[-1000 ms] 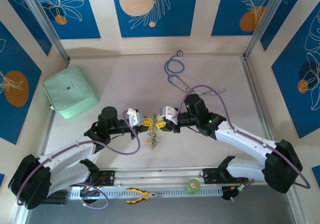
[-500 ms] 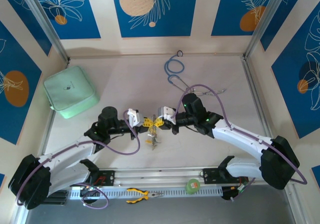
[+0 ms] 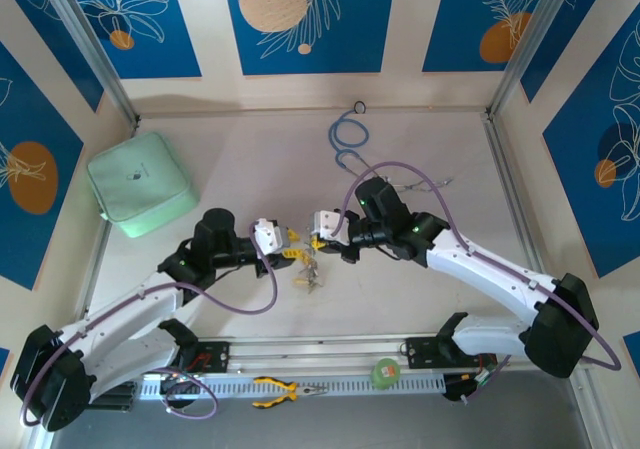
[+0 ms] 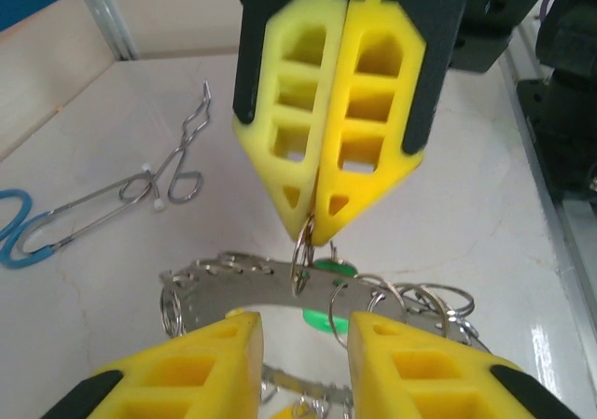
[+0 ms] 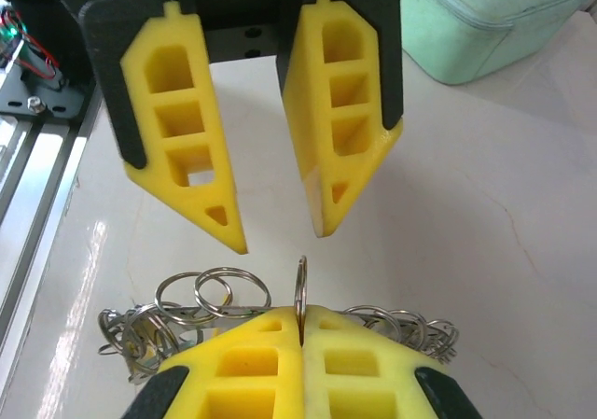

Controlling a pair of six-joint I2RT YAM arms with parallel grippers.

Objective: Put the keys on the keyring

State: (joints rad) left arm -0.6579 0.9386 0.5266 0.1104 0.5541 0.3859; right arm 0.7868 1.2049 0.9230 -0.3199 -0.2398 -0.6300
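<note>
The keyring (image 4: 219, 284) is a silvery metal band fringed with small split rings, and a green key head (image 4: 328, 318) shows beneath it. In the top view the keyring (image 3: 308, 273) sits at the table's middle, just below both grippers. My right gripper (image 4: 313, 230) is shut on one small split ring (image 5: 300, 284) of the keyring, which stands upright between its pads. My left gripper (image 4: 303, 326) faces it with its yellow fingers apart and nothing between them. From the right wrist, the left gripper (image 5: 280, 240) hangs open just beyond the pinched ring.
A mint-green pouch (image 3: 140, 184) lies at the left. A blue looped tube (image 3: 347, 139) and metal forceps (image 4: 173, 172) lie behind the grippers, with a tiny black ring (image 3: 359, 107) by the back wall. Yellow-handled pliers (image 3: 285, 391) and a green roll (image 3: 384, 372) rest on the front rail.
My right gripper closed on the small split ring and shifted slightly left. My left gripper opened and drew back a little to the left.
</note>
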